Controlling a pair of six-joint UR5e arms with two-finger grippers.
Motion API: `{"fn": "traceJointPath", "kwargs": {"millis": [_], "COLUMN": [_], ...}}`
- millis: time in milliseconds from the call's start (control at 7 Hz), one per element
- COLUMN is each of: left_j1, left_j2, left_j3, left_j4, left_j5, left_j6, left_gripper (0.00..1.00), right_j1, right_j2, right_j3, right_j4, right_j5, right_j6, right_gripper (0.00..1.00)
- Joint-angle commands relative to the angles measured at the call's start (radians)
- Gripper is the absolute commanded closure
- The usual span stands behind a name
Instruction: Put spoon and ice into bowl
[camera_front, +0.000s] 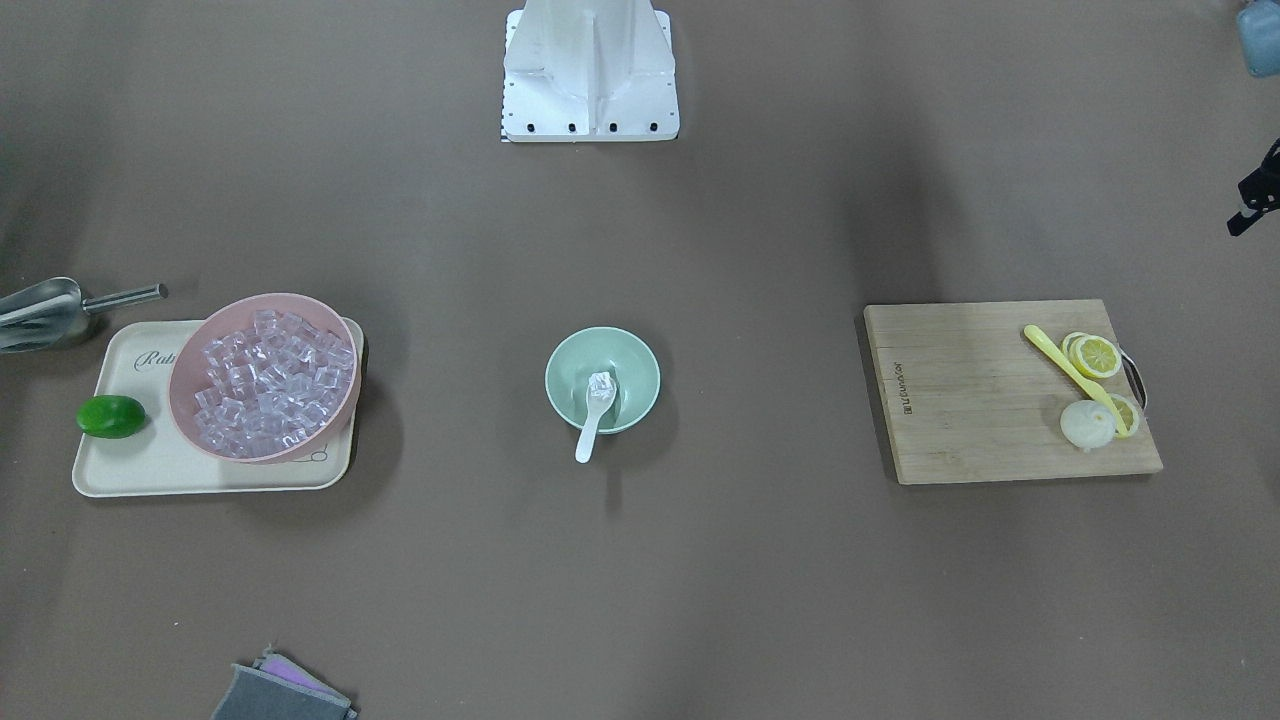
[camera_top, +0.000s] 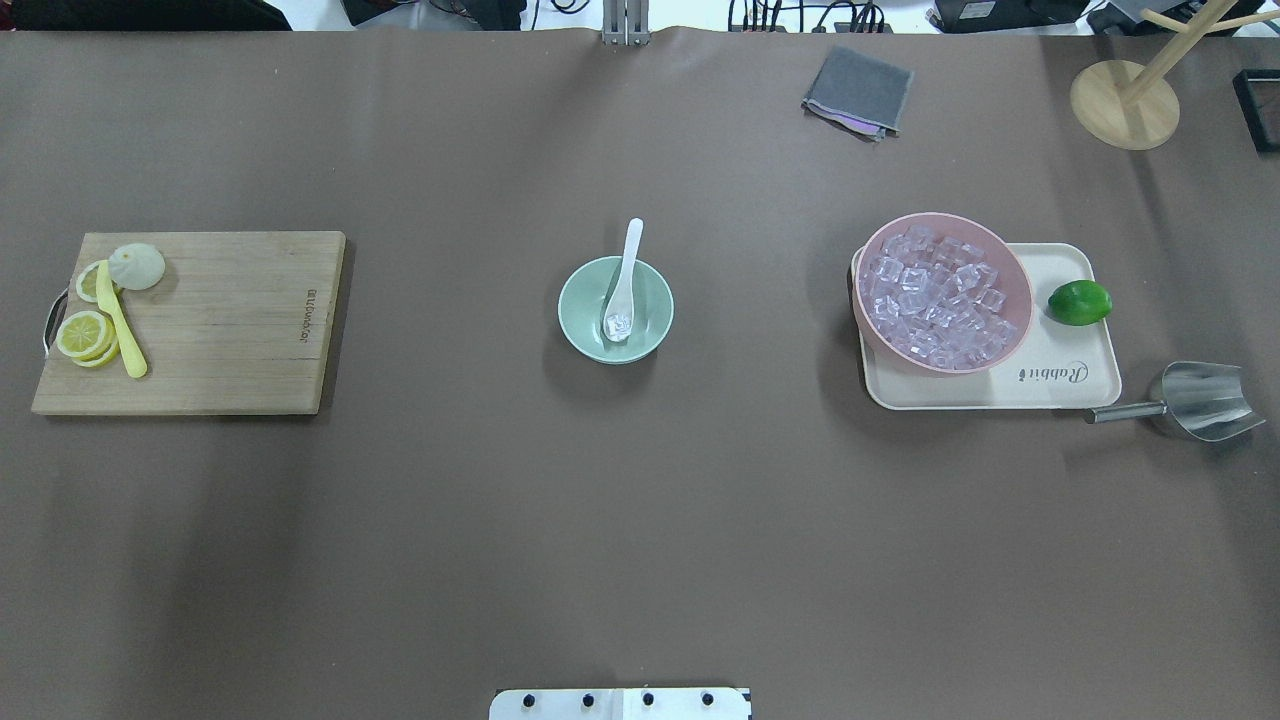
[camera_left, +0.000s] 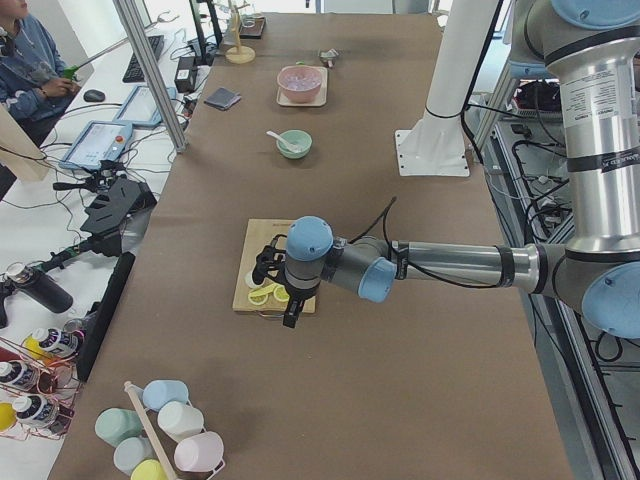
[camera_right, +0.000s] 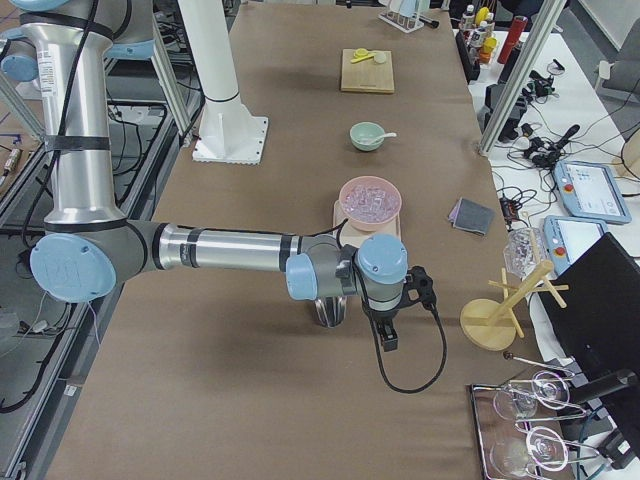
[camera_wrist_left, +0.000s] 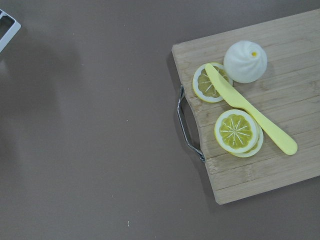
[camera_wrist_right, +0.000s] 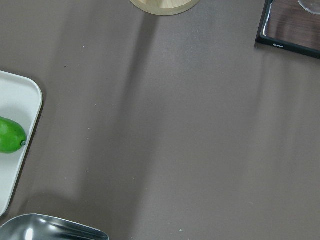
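Note:
The mint-green bowl (camera_top: 578, 300) stands at the table's middle, also in the front view (camera_front: 563, 365). The white plastic spoon (camera_top: 628, 262) lies in it, scoop down inside, handle over the far rim (camera_front: 588, 435). One clear ice cube (camera_top: 618, 323) sits in the scoop (camera_front: 600, 383). More ice cubes (camera_top: 935, 300) fill the pink bowl (camera_top: 1015, 265). My left gripper (camera_left: 290, 312) hovers over the cutting board's end; I cannot tell if it is open. My right gripper (camera_right: 388, 338) hovers by the metal scoop (camera_right: 328, 310); I cannot tell its state.
The cutting board (camera_top: 230, 330) at the left holds lemon slices (camera_top: 85, 335), a yellow knife (camera_top: 120, 325) and a white bun (camera_top: 137, 266). A cream tray (camera_top: 1050, 385) carries the pink bowl and a lime (camera_top: 1079, 302). A grey cloth (camera_top: 858, 90) and a wooden stand (camera_top: 1124, 104) are at the far edge.

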Motion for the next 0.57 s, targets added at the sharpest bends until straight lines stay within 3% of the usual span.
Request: {"fn": "traceJointPath", "kwargs": {"millis": [0,429], "left_j1": [0.001,0.002], "left_j2": [0.002,-0.008], "left_j3": [-0.010,-0.001], "left_j4": [-0.005,-0.007], "left_j5": [-0.004,-0.002], "left_j6": [0.000,-0.002], "left_gripper": [0.03,0.02], "right_j1": [0.000,0.000], "right_j2": [-0.013,-0.048], "right_j3": [-0.002,0.000], "right_j4": [0.001,0.003], "right_j5": [0.000,0.001], "right_j6": [0.005,-0.006], "right_gripper": [0.00,0.00]}}
